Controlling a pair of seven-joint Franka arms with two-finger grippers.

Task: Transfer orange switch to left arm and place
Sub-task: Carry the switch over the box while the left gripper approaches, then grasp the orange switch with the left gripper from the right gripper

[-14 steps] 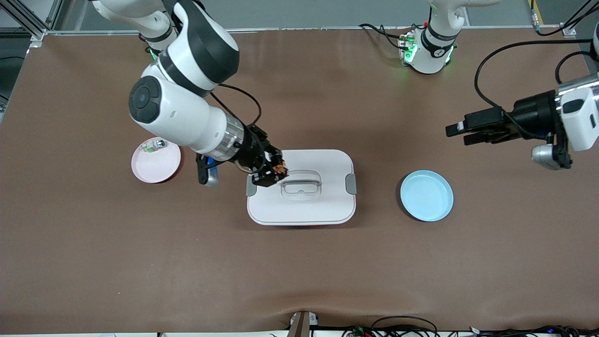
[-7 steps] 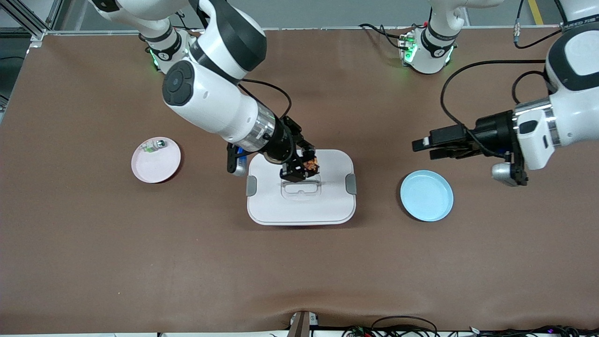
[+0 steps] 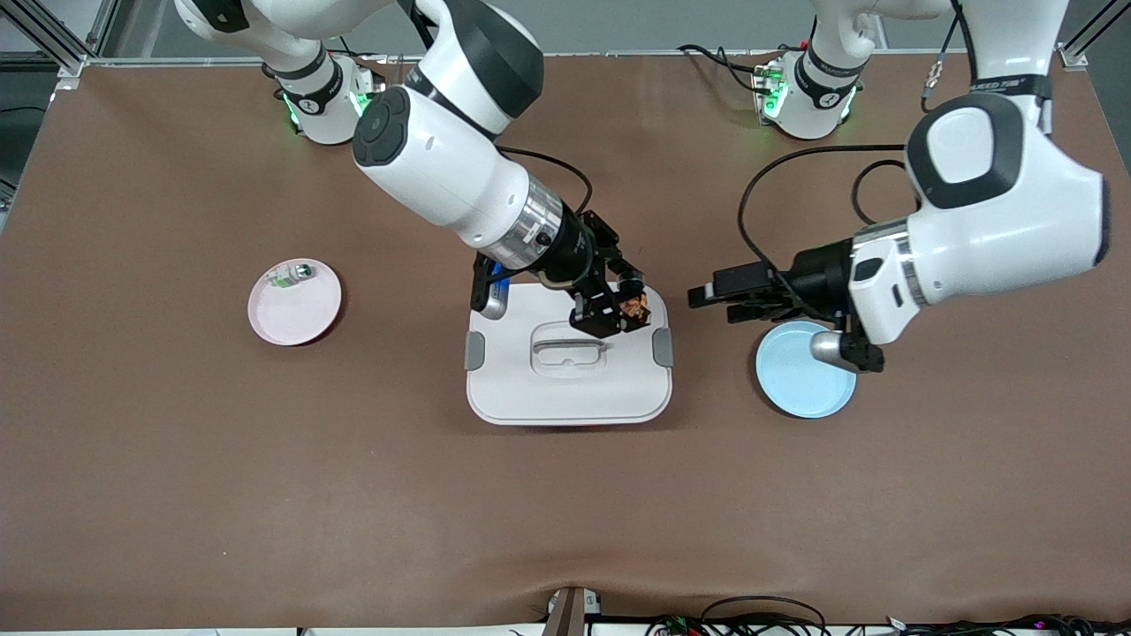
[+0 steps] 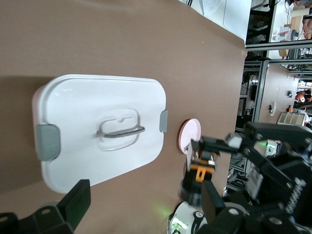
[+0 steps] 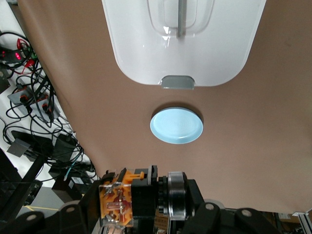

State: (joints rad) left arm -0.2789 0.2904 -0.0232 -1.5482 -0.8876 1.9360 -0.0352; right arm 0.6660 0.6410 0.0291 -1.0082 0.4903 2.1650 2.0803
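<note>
The orange switch (image 3: 633, 307) is a small black part with an orange end. My right gripper (image 3: 616, 311) is shut on it and holds it over the white box (image 3: 565, 384), near the clip at the left arm's end. In the right wrist view the switch (image 5: 117, 204) sits in the gripper (image 5: 139, 208), with the box (image 5: 180, 44) below. My left gripper (image 3: 717, 300) is open and empty over the table between the box and the blue plate (image 3: 800, 380). In the left wrist view the left gripper (image 4: 146, 207) faces the box (image 4: 73, 141) and the held switch (image 4: 200, 173).
A pink plate (image 3: 292, 314) toward the right arm's end holds a small silver-and-green part (image 3: 287, 276). The blue plate also shows in the right wrist view (image 5: 176, 125). The pink plate shows in the left wrist view (image 4: 189, 136). Cables run along the table's edges.
The right arm has carried the switch across the box toward the left arm's end. The left arm has swung in from the table's end to beside the box.
</note>
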